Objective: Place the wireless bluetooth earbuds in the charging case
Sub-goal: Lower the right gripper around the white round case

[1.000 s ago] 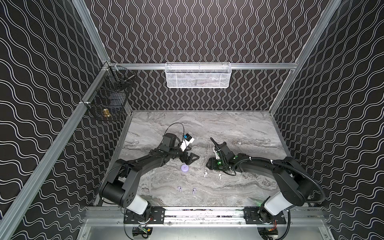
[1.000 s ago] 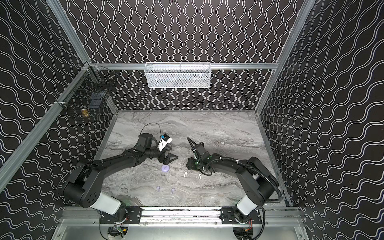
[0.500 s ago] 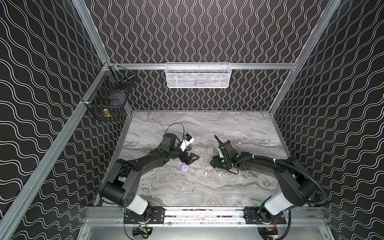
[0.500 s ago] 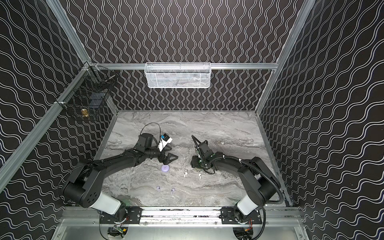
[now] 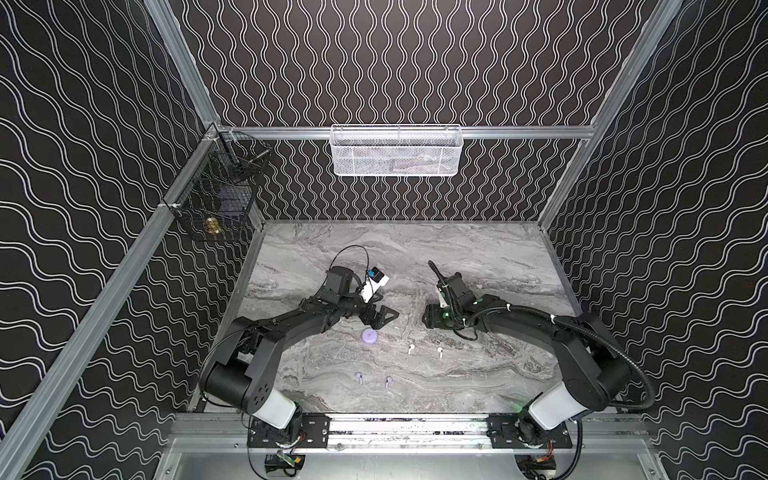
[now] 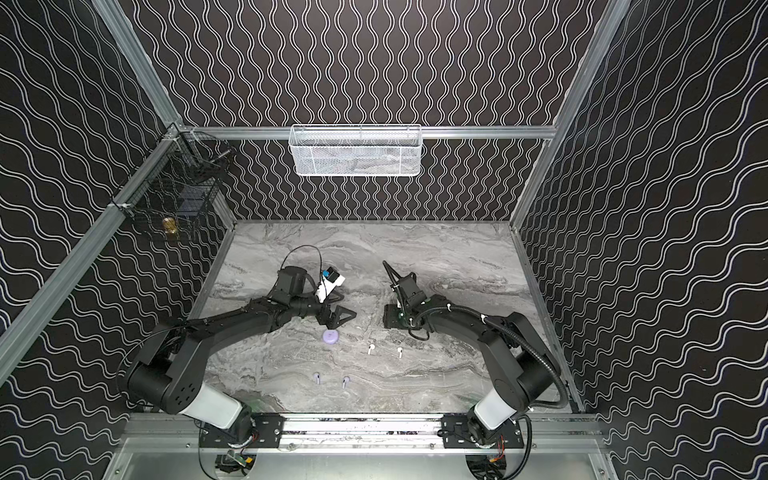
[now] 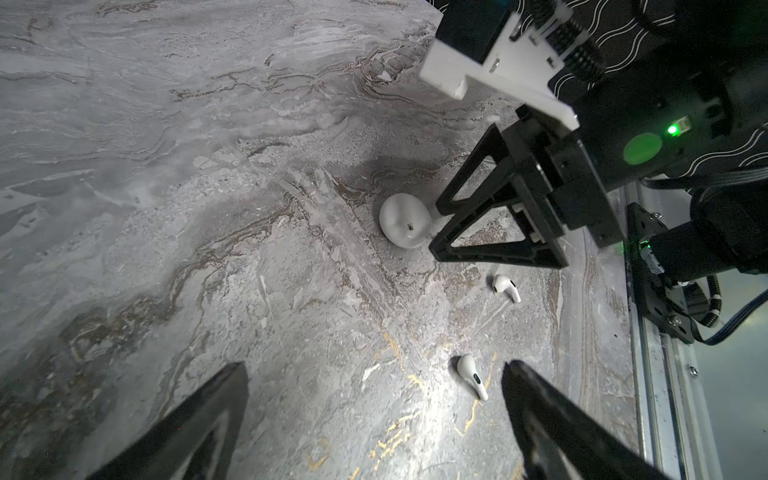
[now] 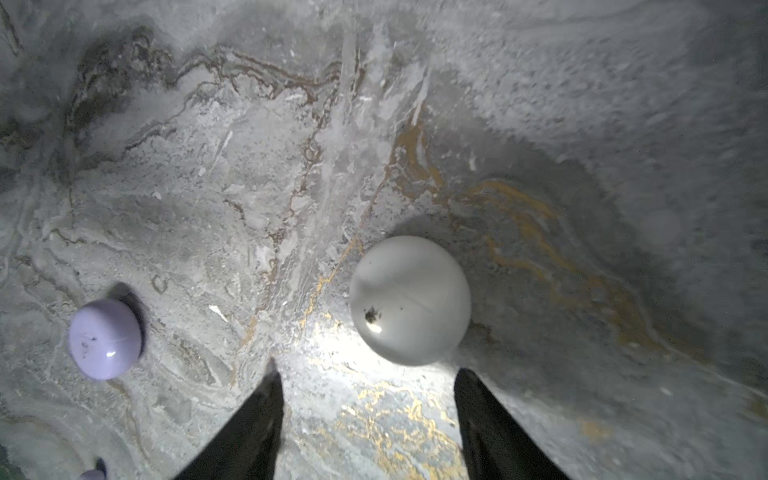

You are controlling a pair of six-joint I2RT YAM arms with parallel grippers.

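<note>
Beside white case [image 8: 409, 299], right gripper [image 8: 365, 370] half-open, perhaps touching

**Two cases mid-bench, four earbuds nearer the front**

On the bench [image 5: 498, 257], one round charging case [image 5: 369, 336] lies just in front of the left end effector [image 5: 380, 323]. To its right, the second charging case [image 7: 405, 220] sits just ahead of the right end effector [image 7: 435, 228]. In front of these lie the first earbud [image 5: 411, 348] and, to its right, the second earbud [image 5: 439, 352]. Nearer the front edge and further left, the third earbud [image 5: 359, 377] and fourth earbud [image 5: 388, 381] lie side by side.
</note>
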